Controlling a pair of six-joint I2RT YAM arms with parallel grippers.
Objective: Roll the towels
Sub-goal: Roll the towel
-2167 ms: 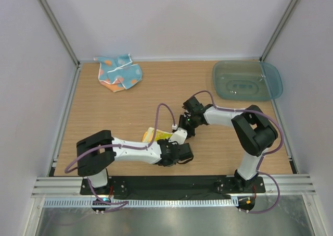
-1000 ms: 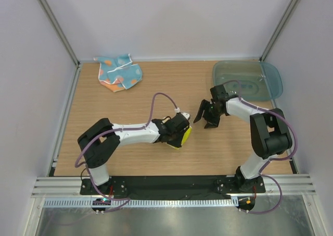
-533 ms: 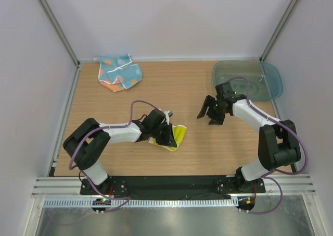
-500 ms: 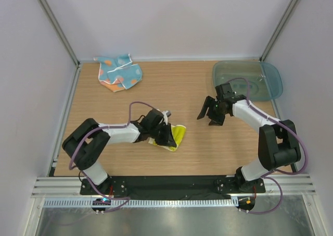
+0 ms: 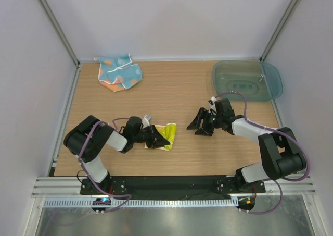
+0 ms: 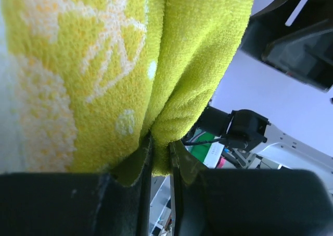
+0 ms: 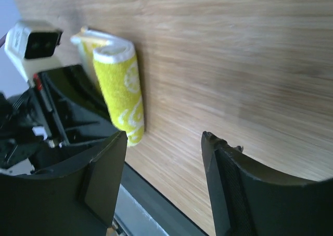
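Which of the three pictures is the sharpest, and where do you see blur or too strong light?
Top view: sharpest, even soft light, only faint shadows on the table. Left wrist view: the yellow towel is crisp, the left pincer's fingers dark and blurred, the background washed out. Right wrist view: wood grain smeared, the right pincer's fingers soft-edged.

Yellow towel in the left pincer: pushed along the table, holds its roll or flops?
Likely floppy: the yellow towel creases where the left pincer pinches a fold. Its terry pile probably drags on the wooden table rather than sliding. The roll looks loose, so a push may open it.
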